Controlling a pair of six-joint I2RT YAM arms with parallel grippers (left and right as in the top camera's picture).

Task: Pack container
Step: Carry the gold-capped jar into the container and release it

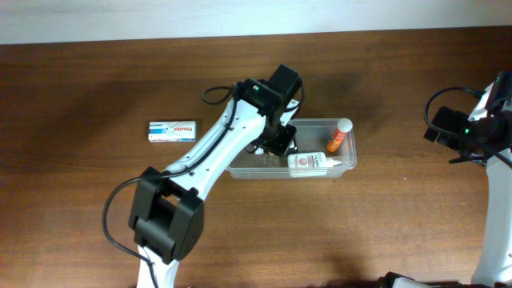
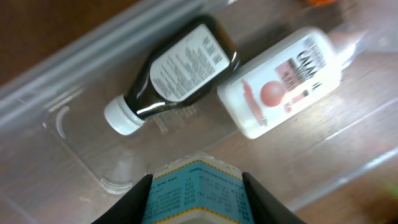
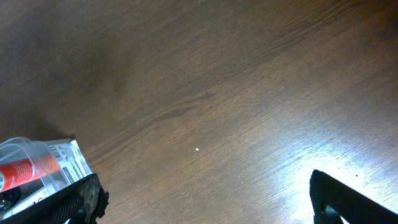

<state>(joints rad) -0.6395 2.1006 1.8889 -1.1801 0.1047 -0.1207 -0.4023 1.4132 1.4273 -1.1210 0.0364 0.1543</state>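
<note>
The clear container stands at mid-table. In it lie a white bottle with a red label and an orange tube. My left gripper hovers over the container's left half. In the left wrist view the left gripper is shut on a small blue carton with yellow edging, held above the container floor. Below it lie a dark brown bottle with a white cap and the white bottle. My right gripper is open and empty over bare table, right of the container.
A white and blue box lies on the table left of the container. The right arm stays at the far right edge. The table is dark brown wood.
</note>
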